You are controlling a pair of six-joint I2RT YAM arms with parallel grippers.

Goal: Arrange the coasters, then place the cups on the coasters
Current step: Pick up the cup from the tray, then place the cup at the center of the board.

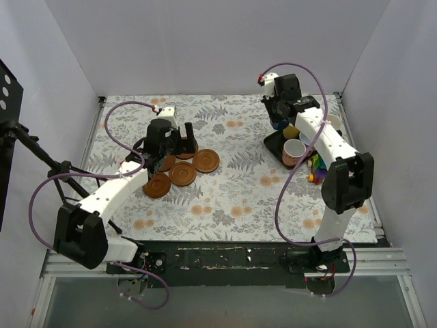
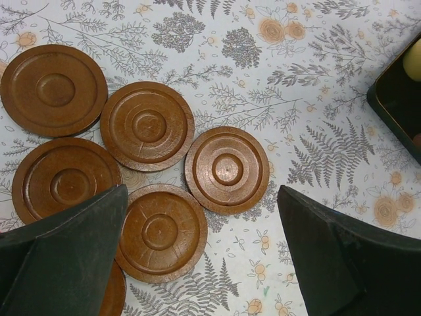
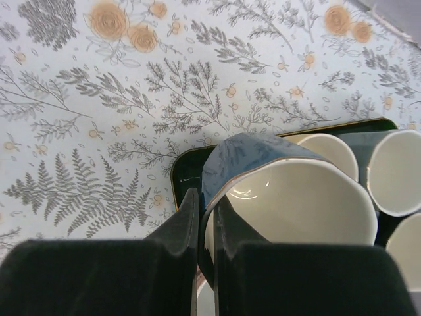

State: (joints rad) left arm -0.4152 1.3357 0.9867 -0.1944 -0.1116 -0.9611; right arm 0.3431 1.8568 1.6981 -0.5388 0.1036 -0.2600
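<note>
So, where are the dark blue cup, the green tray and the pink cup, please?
dark blue cup (image 3: 243, 155): right wrist view, outer wall.
green tray (image 3: 191, 172): right wrist view, left corner.
pink cup (image 1: 293, 155): top view, outer wall.

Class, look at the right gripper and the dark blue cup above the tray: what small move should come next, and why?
Probably carry it over to a coaster: the right gripper is shut on the rim of the dark blue cup, which is already lifted above the tray and the other cups, and the coasters are bare.
</note>
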